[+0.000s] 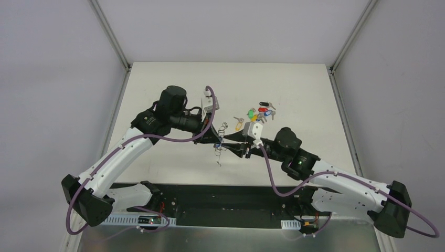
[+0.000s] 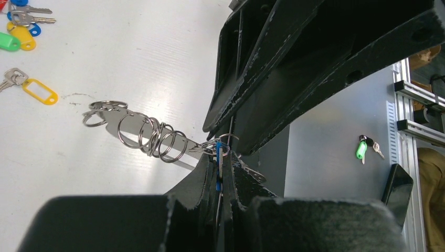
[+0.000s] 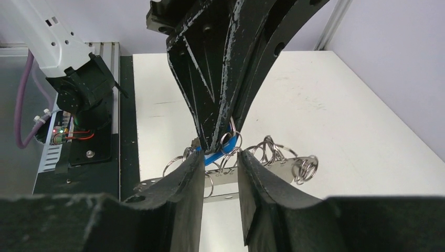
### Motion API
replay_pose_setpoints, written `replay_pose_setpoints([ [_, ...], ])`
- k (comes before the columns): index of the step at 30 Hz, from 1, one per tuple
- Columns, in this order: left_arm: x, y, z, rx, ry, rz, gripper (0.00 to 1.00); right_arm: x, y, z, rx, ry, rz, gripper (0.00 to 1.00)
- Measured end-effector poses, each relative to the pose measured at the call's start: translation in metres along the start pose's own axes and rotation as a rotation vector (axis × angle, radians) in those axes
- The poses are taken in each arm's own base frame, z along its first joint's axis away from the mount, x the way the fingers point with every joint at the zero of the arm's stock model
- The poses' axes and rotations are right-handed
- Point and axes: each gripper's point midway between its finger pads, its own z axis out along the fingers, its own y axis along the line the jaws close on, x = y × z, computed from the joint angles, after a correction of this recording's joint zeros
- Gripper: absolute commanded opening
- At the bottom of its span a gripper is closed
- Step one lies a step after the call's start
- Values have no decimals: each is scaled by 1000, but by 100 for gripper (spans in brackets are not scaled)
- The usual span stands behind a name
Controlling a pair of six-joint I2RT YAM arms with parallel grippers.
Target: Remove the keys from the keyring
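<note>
The keyring (image 1: 221,137) is a flat metal strip (image 2: 147,134) strung with several silvery split rings, held above the table between both grippers. It also shows in the right wrist view (image 3: 273,170). My left gripper (image 2: 219,163) is shut on a blue key tag (image 2: 218,155) that hangs on one ring. Its fingers (image 3: 210,94) reach down in front of my right gripper (image 3: 219,156). The right gripper's jaws stand apart on either side of that blue tag (image 3: 211,157), with the strip just beyond them. In the top view the left gripper (image 1: 216,140) and the right gripper (image 1: 232,143) meet tip to tip.
Several loose keys with coloured tags (image 1: 260,113) lie on the white table (image 1: 294,89) behind the right arm. They also show in the left wrist view (image 2: 21,31), with a yellow-tagged key (image 2: 42,92). A green-tagged key (image 2: 361,149) lies on the grey surface off the table.
</note>
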Motion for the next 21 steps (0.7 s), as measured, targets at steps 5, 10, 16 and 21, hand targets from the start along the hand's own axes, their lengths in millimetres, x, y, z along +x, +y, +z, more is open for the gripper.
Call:
replay_pose_setpoints([
  [5,-1,-2,-1,0,-5,6,0,7,2,4,-6,19,11,34],
  [10,-1,-3,-3,-2,-7,12,0,10,2,8,-7,28,15,24],
  [16,0,-6,-6,-10,-6,15,0,12,1,10,-7,35,7,0],
  [21,-1,-6,-8,-16,-9,17,0,11,0,11,2,31,-6,0],
])
